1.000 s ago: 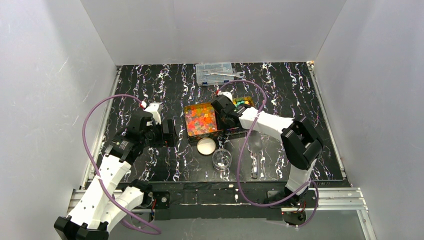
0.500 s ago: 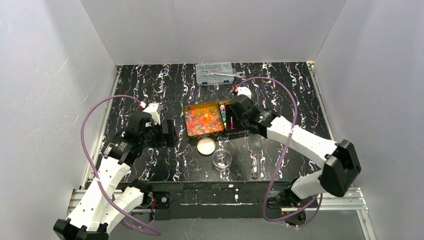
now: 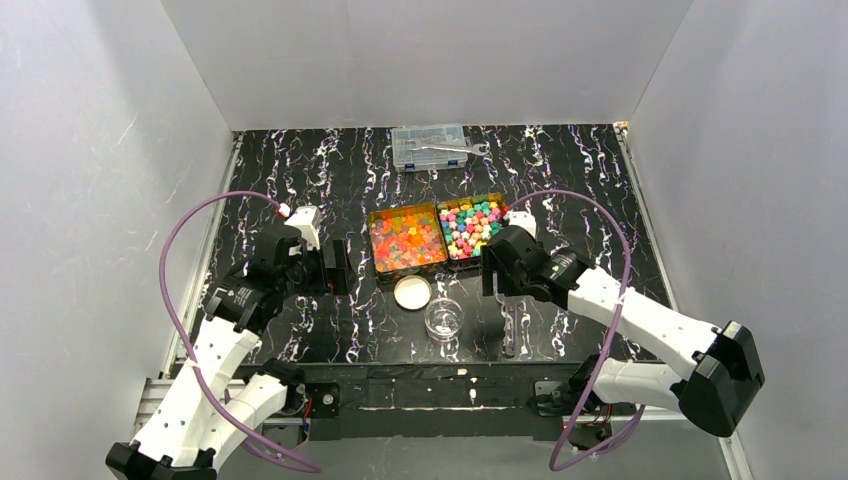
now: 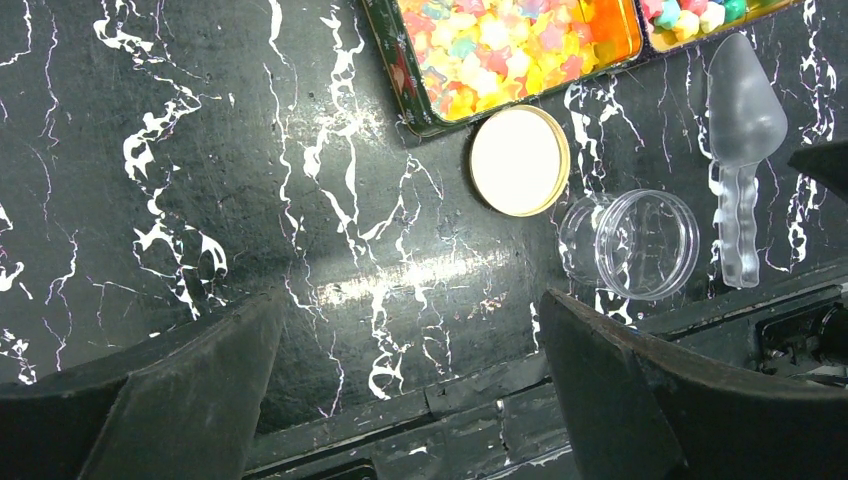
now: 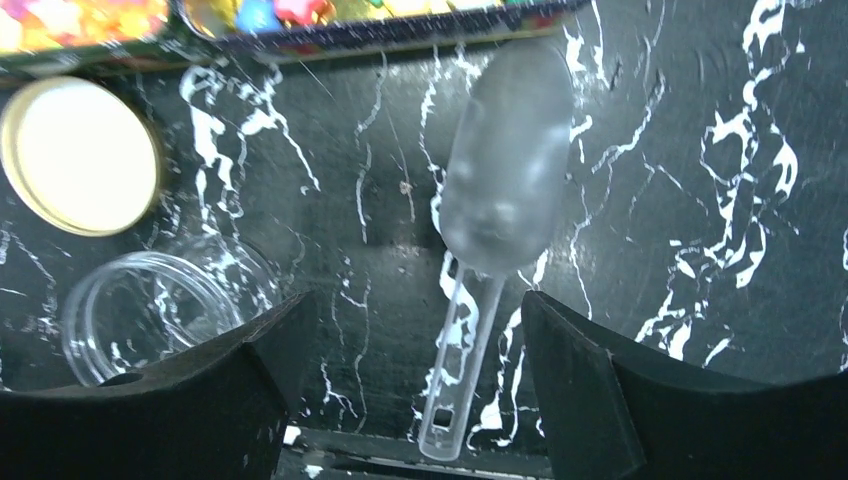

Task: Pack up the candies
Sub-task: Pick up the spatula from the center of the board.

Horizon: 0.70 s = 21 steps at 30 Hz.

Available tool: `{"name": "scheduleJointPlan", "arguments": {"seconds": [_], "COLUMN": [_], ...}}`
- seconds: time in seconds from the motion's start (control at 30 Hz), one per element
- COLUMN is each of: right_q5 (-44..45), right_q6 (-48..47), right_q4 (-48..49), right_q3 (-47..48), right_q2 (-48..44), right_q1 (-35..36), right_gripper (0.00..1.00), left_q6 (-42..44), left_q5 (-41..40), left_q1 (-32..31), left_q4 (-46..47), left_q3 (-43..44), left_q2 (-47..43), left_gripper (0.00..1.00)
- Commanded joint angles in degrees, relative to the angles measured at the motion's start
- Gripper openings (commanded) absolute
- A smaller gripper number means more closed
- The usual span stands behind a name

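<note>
Candies (image 3: pixel 405 240) fill open tins (image 4: pixel 395 75) beside the uncapped jar (image 3: pixel 444 318), so the right jaws hover spread over the scoop (image 5: pixel 505 170), seemingly to grasp it; left jaws spread, empty.

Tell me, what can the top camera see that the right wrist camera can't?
Only the top: the clear box with a wrench on it, and the left arm. Only the right wrist: its own claw fingers from inside, spread open. Both: the scoop, white lid, empty jar, and some candies.
</note>
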Motion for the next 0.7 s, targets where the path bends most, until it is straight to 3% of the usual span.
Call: {"name": "scheduleJointPlan", "arguments": {"seconds": [0.0,0.67], "right_q5": [-0.2,-6.1], "right_q6": [3.1,10.0], "right_q4": [-3.4,2.5], "right_q3": [-2.7,-17.3], "right_q2": [-1.9,-4.1], "right_q1": [0.2,1.3], "right_gripper": [0.84,0.8], "left_q6": [0.1,0.2], "left_q5": [1.0,1.9], "left_q1": [0.0,0.0], "left_q4": [-1.3,-1.2], "left_q3": [-0.3,-0.3], "left_q2": [-0.8,-1.4], "left_gripper": [0.99,0.99]}}
